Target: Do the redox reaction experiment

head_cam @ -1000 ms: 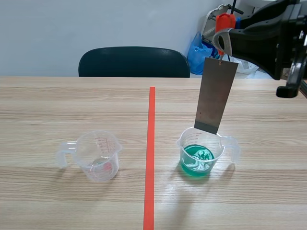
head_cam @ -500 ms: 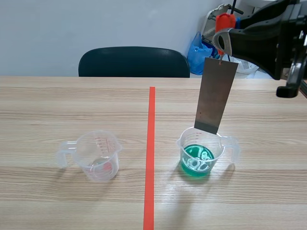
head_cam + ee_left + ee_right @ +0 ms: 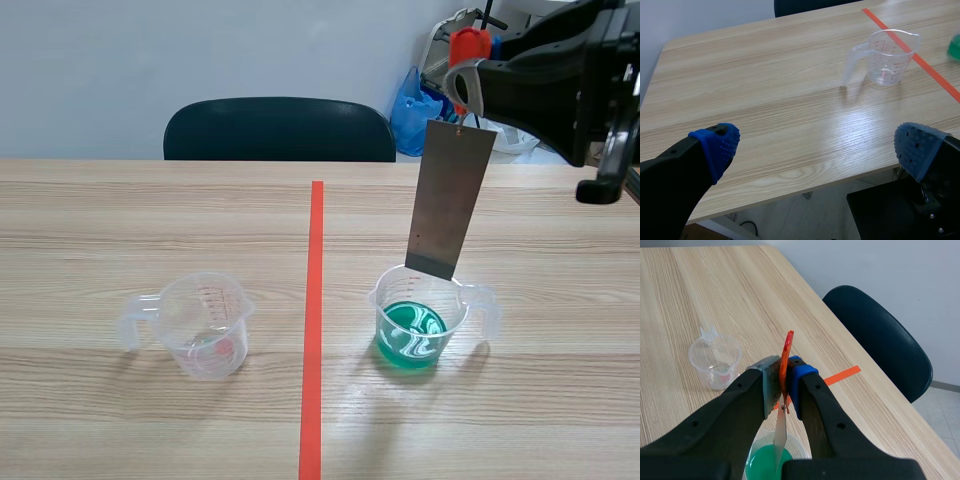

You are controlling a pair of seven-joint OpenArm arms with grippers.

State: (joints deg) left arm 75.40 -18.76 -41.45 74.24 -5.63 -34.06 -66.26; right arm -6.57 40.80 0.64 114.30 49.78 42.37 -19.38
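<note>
My right claw point(image 3: 782, 374) is clamped on a small orange-red clip point(image 3: 788, 347). From that clip a flat grey metal strip point(image 3: 450, 200) hangs nearly upright, slightly tilted, over the clear plastic measuring cup of green liquid point(image 3: 418, 322). This cup stands on the light wooden counter point(image 3: 150, 220), on my right of the orange-red tape line point(image 3: 315, 300) and closer to the near edge than the far one. The strip's lower end sits about level with the cup's far rim, and I cannot tell whether it has touched the liquid. I judge the step in hand to be lowering the strip into the green solution. To do it well I should come straight down over the middle of the mouth, so that no corner catches the rim and tips the light cup. The strip probably dangles loosely from the clip, so the descent should be slow to avoid setting it swinging. I should stop once the lower part is under the surface and the clip is well clear of it. My left claw point(image 3: 816, 147) has its fingers wide apart and holds nothing. It hangs at the counter's near edge toward the left corner, well apart from the second clear plastic measuring cup point(image 3: 887, 57), which looks nearly empty. That cup carries red graduation marks on its wall, but the figures are too small to read, and I see no brand or label anywhere.
</note>
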